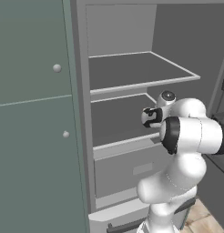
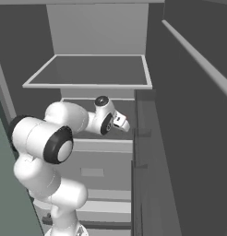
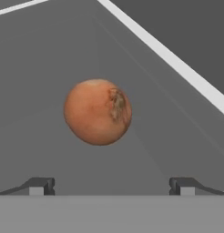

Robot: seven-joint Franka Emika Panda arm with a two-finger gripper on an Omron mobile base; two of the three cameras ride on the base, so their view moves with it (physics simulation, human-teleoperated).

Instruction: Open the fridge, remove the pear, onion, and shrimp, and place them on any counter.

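1. The fridge stands open, its grey shelves and bottom drawer on show.
2. A grey-green cabinet with two small round knobs stands just left of the fridge in the left base view.
3. The white arm reaches into the fridge at the level of the lower shelf, under the upper shelf.
4. The gripper points into that lower compartment; in the hand view its two dark fingertips stand spread wide, with nothing between them.
5. The onion, a round reddish-brown ball with a darker patch on one side, rests on the grey shelf floor ahead of the gripper.
6. The onion lies in line with the gap between the fingertips, a little toward the left one in the hand view, and clear of both.
7. A pale strip, the shelf's edge, runs slantwise past the onion toward the right edge of the hand view.
8. In both base views the hand hides the onion.
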